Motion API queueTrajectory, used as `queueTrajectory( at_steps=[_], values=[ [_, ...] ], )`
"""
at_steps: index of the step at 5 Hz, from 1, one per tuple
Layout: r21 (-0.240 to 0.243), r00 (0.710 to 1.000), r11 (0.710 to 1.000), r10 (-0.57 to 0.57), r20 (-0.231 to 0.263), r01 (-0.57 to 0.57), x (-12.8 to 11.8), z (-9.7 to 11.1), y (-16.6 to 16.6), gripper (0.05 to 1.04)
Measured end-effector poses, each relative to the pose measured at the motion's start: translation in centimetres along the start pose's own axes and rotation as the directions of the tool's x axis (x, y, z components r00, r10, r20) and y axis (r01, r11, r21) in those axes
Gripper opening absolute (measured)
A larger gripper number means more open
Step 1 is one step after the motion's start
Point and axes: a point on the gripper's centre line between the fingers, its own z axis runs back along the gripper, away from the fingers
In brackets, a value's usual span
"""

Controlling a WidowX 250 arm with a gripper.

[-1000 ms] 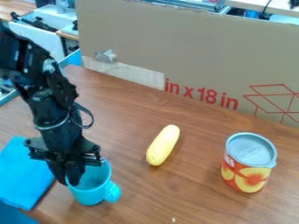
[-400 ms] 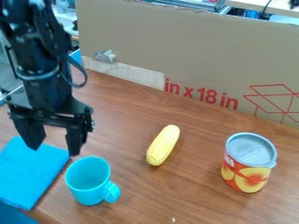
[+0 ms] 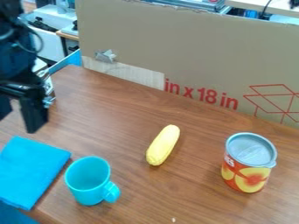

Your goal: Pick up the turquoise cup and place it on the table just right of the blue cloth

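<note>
Lower left of frame, an upright turquoise cup (image 3: 86,191), plain, round-handled; gripper (image 3: 17,124) at left edge, jaws wide apart, empty.

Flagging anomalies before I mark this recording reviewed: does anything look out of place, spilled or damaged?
Nothing looks spilled. A crumpled silvery scrap sticks out from the cardboard, whose top edge looks ragged, and a small pale speck lies on the tabletop, like a stray crumb.
</note>
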Motion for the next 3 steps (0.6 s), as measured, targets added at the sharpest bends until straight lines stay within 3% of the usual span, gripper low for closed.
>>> queueTrajectory(
  at_steps=[1,2,3],
  values=[
    [-0.013,0.988,0.992,-0.126,-0.085,0.125,0.3,-0.9,1.2,1.003],
    [-0.053,0.964,0.975,-0.223,-0.148,0.217,2.3,-2.0,2.1,1.002],
    [-0.058,0.96,0.972,-0.235,-0.152,0.229,2.3,-2.0,2.1,1.002]
  ],
)
